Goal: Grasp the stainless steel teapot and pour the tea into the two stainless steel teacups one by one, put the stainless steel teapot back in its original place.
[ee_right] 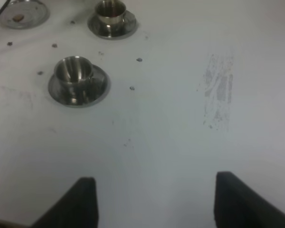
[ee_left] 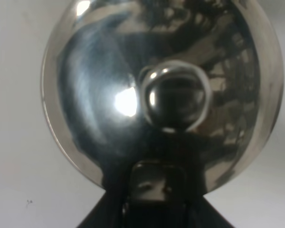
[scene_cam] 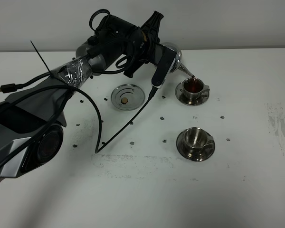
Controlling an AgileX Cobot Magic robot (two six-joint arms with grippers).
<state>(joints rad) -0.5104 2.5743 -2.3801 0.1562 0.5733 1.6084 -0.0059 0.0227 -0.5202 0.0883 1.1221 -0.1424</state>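
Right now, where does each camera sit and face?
Exterior high: overhead, looking down at the table; left arm tips the teapot over the far teacup.
Left wrist: faces the teapot lid close up; left end effector shows.
Right wrist: faces the near teacup and far teacup; open right end effector shows.
Shared: both teacups, in exterior and right wrist.

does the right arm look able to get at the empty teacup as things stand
Probably yes: the right gripper stands open facing the empty teacup, with only table surface between them. The teapot is pouring over the other teacup, farther off, so it is not in the way.
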